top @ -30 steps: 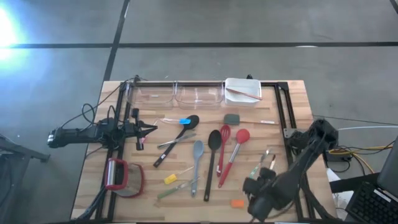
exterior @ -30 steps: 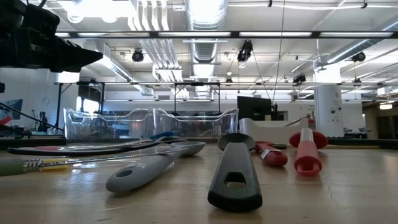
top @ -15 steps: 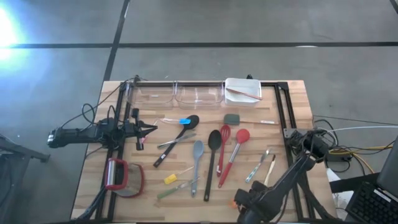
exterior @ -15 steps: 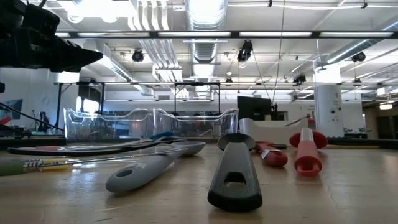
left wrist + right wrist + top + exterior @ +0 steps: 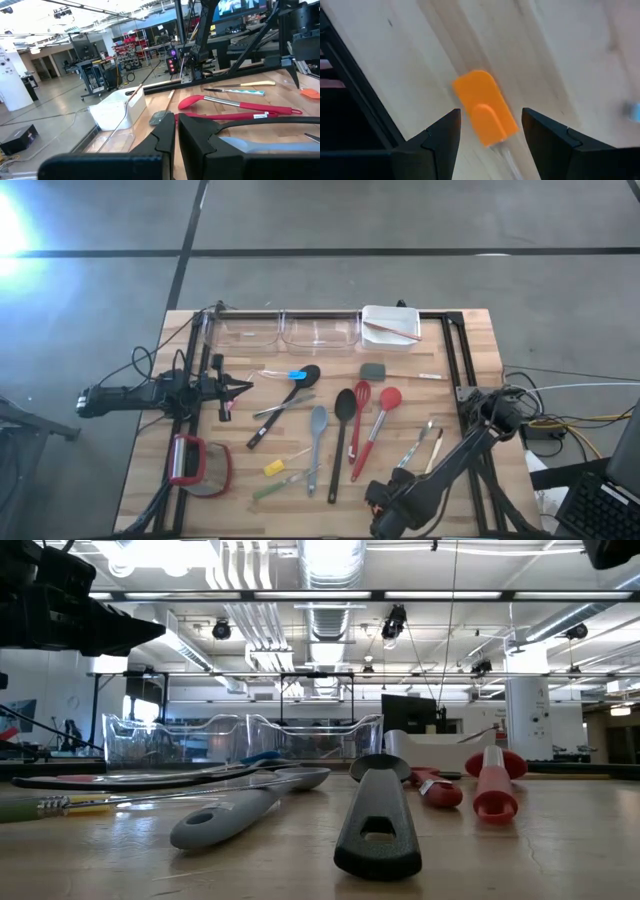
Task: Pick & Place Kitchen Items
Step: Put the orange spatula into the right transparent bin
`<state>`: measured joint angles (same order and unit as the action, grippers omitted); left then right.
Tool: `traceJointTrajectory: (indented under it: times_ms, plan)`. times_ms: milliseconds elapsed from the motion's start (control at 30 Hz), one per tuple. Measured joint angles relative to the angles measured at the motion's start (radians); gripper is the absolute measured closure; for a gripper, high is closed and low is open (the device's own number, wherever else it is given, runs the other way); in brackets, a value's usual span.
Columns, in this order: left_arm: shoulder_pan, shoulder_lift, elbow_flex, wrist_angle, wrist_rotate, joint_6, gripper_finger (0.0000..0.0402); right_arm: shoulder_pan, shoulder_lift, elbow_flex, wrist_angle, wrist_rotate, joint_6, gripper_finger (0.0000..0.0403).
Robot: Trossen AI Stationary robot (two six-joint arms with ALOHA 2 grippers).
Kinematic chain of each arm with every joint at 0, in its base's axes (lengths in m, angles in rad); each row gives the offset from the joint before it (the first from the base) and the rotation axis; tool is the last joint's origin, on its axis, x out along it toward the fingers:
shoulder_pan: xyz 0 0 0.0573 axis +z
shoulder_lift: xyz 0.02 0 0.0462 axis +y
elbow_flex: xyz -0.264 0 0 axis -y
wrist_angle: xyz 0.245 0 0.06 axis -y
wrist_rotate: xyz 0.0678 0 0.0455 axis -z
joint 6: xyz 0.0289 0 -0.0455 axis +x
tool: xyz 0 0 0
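My right gripper [image 5: 378, 500] hangs open at the table's near edge, pointing down over a small orange spatula [image 5: 485, 114] that lies flat on the wood. Its two fingers stand on either side of the orange head without touching it. My left gripper [image 5: 240, 387] is shut and empty, held level above the table's left side. Between the arms lie a black spoon [image 5: 343, 418], a red slotted spoon, a red spatula [image 5: 384, 408], a grey spatula [image 5: 317, 430], a blue piece [image 5: 297, 374] and a yellow piece [image 5: 273, 468].
Two clear tubs [image 5: 285, 332] and a white tub [image 5: 390, 323] stand along the far edge. A red-framed round object [image 5: 195, 465] lies near left. Metal and wooden cutlery [image 5: 425, 442] lies just beyond my right gripper. A black frame rail [image 5: 355, 100] runs close beside the orange spatula.
My right gripper has gone toward the table's left edge along the near edge, away from the cutlery, and now stands over the orange spatula. Nothing on the table has moved.
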<state>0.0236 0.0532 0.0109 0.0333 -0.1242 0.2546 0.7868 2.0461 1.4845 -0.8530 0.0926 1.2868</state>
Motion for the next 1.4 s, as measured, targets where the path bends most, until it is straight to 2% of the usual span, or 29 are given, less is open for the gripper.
traceJointTrajectory:
  times_ms: [500, 600, 867, 1033, 1400]
  plan:
    - [0.0, 0.003, 0.0, 0.0, 0.0, 0.0, 0.0376, -0.01, 0.07, -0.002, 0.0, -0.076, -0.007, 0.0207]
    - [0.0, 0.003, 0.0, 0.0, 0.0, 0.0, 0.0376, -0.01, 0.064, -0.004, -0.002, -0.078, 0.001, 0.0237]
    - [0.0, 0.003, 0.0, 0.0, 0.0, 0.0, 0.0376, -0.009, 0.049, -0.003, 0.029, -0.094, 0.004, 0.0382]
    - [0.0, 0.003, 0.0, 0.0, 0.0, 0.0, 0.0376, -0.01, 0.034, -0.006, 0.04, -0.096, -0.002, 0.0396]
    - [0.0, 0.003, 0.0, 0.0, 0.0, 0.0, 0.0376, -0.013, 0.027, -0.008, 0.036, -0.089, 0.022, 0.0395]
